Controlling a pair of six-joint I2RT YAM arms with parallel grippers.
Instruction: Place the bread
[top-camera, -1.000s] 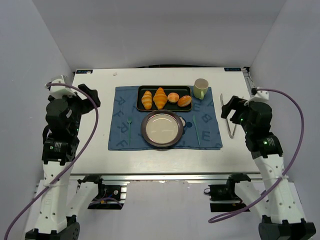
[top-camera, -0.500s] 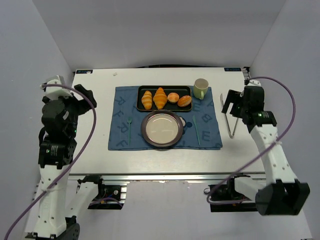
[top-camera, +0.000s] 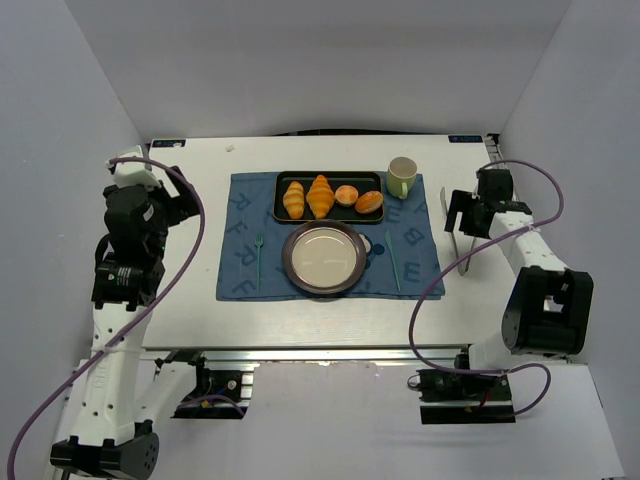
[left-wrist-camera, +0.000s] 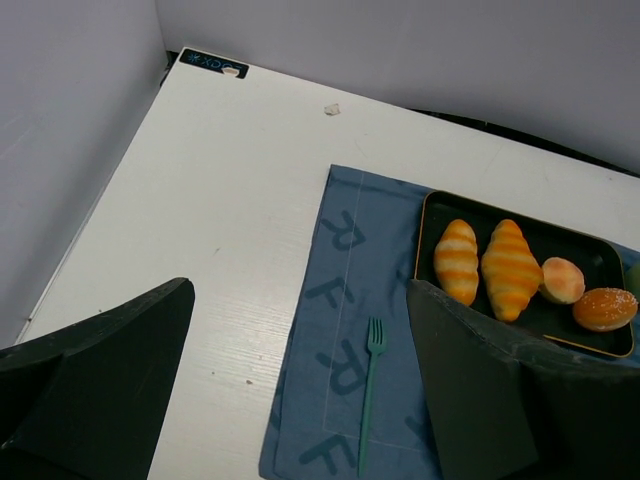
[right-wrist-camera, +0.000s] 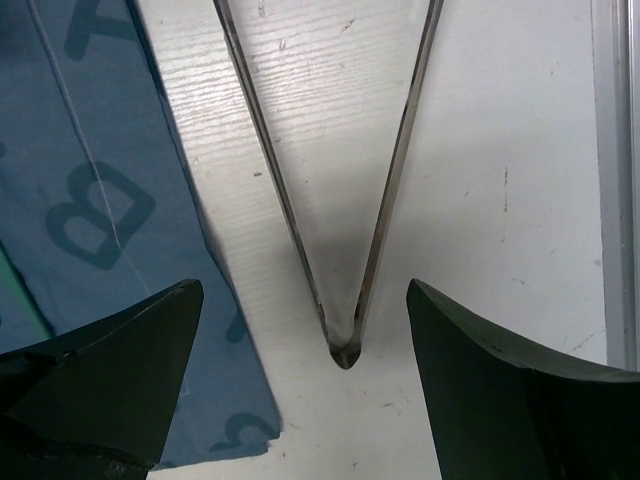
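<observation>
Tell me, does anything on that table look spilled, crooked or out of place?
Nothing is spilled or damaged. Two small things stand out: a pale scrap lies on the bare table near its far left corner, and the tongs lie off the mat, on the bare table to its right.

The right arm folds in over its base, carrying the right claw (top-camera: 455, 212) slightly farther along the tongs (right-wrist-camera: 345, 352). The left claw (top-camera: 178, 205) swings left, then returns rightward.
</observation>
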